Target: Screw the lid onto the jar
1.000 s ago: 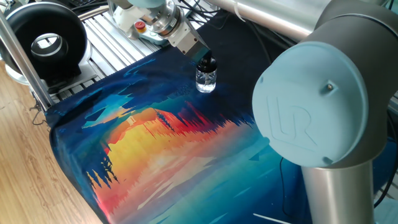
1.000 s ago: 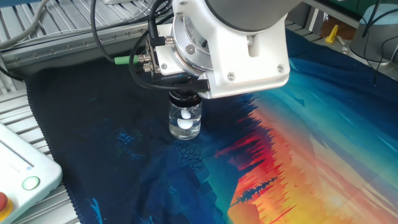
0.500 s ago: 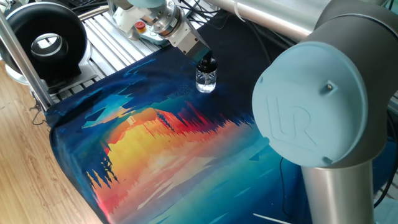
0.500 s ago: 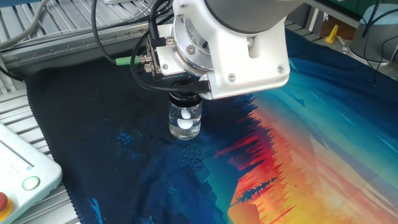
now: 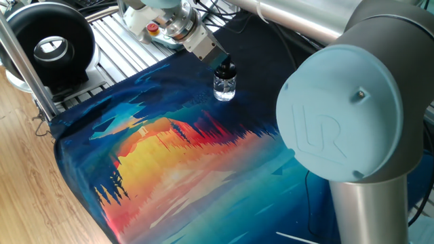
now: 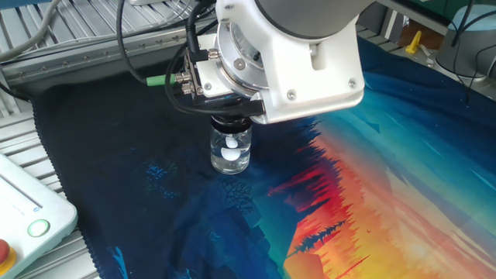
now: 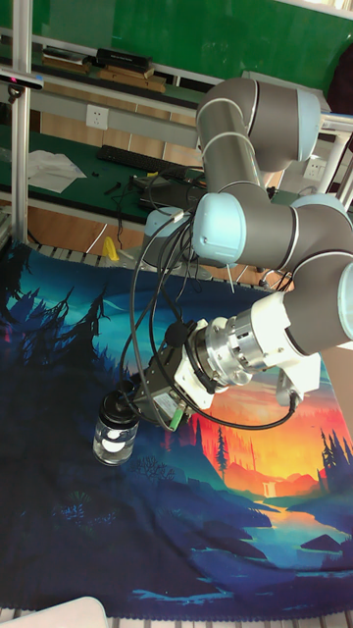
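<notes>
Small clear glass jar (image 5: 224, 88) upright on the dark blue part of a printed cloth (image 5: 183, 163), near the far side of the table (image 5: 27, 176) in one fixed view. Round and squat body, wide mouth, some small white things inside (image 6: 230, 149), seen best in the other fixed view. Black lid (image 5: 226, 70) on top of the neck, right at the tip of the hand (image 5: 224, 66). Hand tilted, coming down to the lid from the far left in one fixed view, from the right in the tall fixed view. Hand closed around the lid as far as visible in the tall fixed view (image 7: 126, 401), with the dark fingers on both sides of the cap; finger pads themselves too small and dark to see clearly. In the other fixed view the lid (image 6: 232, 122) mostly hidden under the white wrist housing (image 6: 294, 54), only a dark ring above the glass. Black cables (image 6: 155, 46) looping from the wrist, with a green plug (image 6: 157, 79) on the left side. Cloth with orange and red sunset and dark trees, spreading to the near side. Large black ring-shaped device (image 5: 47, 44) at far left on the ribbed metal surface. White box with a green and a red button (image 6: 23, 221) at near left, well apart from the jar.
</notes>
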`<state>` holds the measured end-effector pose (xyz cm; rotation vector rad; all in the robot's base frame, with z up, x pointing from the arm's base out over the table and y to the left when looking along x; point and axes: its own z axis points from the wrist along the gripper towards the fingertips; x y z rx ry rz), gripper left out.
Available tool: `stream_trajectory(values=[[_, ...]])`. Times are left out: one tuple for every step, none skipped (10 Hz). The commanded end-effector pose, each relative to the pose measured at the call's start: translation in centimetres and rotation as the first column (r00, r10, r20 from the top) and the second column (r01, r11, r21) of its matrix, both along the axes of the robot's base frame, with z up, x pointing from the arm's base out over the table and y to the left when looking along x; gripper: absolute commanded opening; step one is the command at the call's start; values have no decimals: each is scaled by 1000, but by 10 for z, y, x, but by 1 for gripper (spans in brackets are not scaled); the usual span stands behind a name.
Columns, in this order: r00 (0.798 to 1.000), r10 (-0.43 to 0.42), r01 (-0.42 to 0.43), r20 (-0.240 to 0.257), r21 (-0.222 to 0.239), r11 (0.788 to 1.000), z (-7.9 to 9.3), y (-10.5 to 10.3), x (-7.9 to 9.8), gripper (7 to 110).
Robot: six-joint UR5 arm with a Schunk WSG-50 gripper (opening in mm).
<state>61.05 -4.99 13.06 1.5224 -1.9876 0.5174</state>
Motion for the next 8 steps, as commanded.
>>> stream_trajectory(values=[[1000, 7, -7, 1, -22, 1000, 4, -6, 2, 44], [1000, 8, -8, 2, -20, 1000, 3, -6, 3, 44], [1000, 9, -9, 7, -16, 1000, 3, -6, 5, 44], [1000, 2, -2, 11, -7, 1000, 1, -4, 4, 44], [1000, 0, 0, 16, 3, 1000, -1, -2, 5, 44], [1000, 0, 0, 26, 0, 1000, -1, -2, 7, 44], [1000, 0, 0, 30, 0, 1000, -1, -2, 8, 22], [999, 4, -4, 37, -2, 1000, -1, -3, 10, 22]])
